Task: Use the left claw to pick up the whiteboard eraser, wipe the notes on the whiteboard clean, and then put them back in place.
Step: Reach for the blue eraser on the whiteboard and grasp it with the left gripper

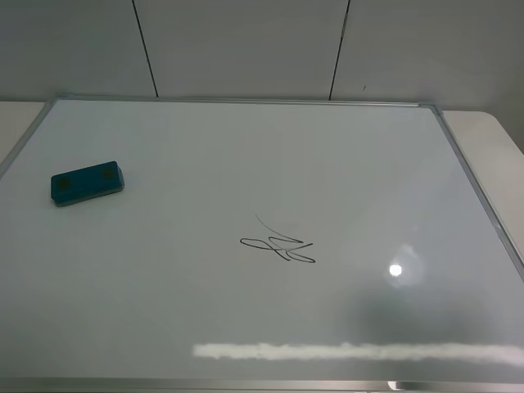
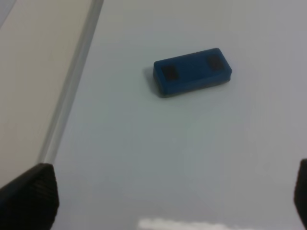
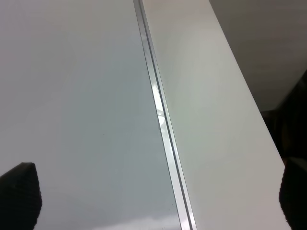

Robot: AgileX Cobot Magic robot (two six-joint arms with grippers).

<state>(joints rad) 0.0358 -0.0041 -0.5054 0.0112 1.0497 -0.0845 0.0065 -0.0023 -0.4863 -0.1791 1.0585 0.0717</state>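
Observation:
The teal-blue whiteboard eraser [image 1: 86, 182] lies flat on the left part of the whiteboard [image 1: 246, 155], its two dark patches facing up. The notes [image 1: 278, 246], a small black scribble, sit near the board's middle, well to the right of the eraser. No arm shows in the exterior high view. In the left wrist view the eraser [image 2: 192, 72] lies ahead of the left claw [image 2: 165, 201], apart from it. The claw's black fingertips [image 2: 29, 196] stand wide apart and open, with only bare board between them. My right gripper [image 3: 156, 196] is open too, over the board's frame.
The board's silver frame [image 2: 72, 81] runs beside the eraser, with pale tabletop [image 2: 29, 72] beyond it. The right wrist view has the frame's right edge [image 3: 160, 110] and the tabletop [image 3: 211, 96], which ends at a dark drop. Bright light reflections [image 1: 360, 352] lie on the board's near part.

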